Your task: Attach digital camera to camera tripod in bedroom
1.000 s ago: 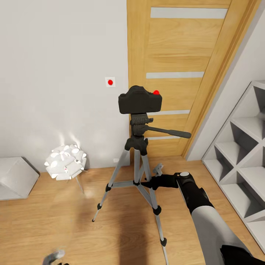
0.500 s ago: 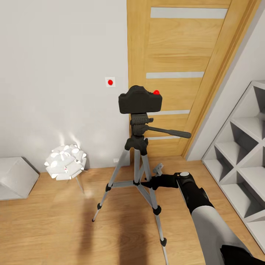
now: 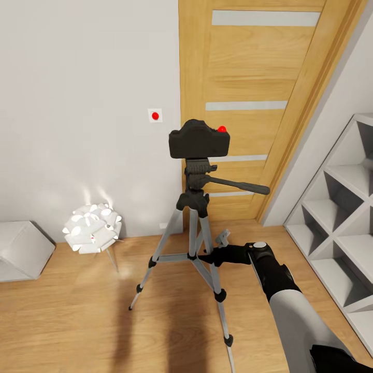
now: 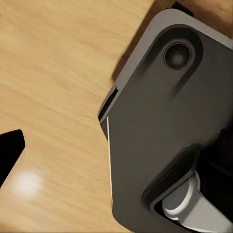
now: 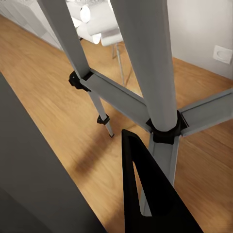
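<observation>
R arm [image 3: 290, 305] reaches fwd low from the lower right of the head view, white forearm, black wrist, ending at the right gripper [image 3: 207, 257] right beside the tripod [image 3: 194, 228] at its mid brace hub; a grey part of the gripper's housing tilts up just right of the hub, one tip is hidden behind a leg, so can't tell if jaws are apart or together; right wrist view: a black fingertip [image 5: 145, 194] points at the centre column and black collar where the braces meet, not clearly touching. Left gripper: left wrist view has a grey housing [image 4: 165, 126] over the floor [image 4: 53, 73] and a black tip at the edge; state can't tell.

Camera [image 3: 199, 141] sits on top of the tripod head, red dot up, level; pan handle [image 3: 233, 185] sticks out to the right of the head; tripod stands on the floor in front of the door [image 3: 259, 103]; lamp [image 3: 92, 228] left of tripod, shelves [image 3: 342, 217] right of it.

No readable writing; red-dot wall plate [image 3: 155, 115] left of camera.
</observation>
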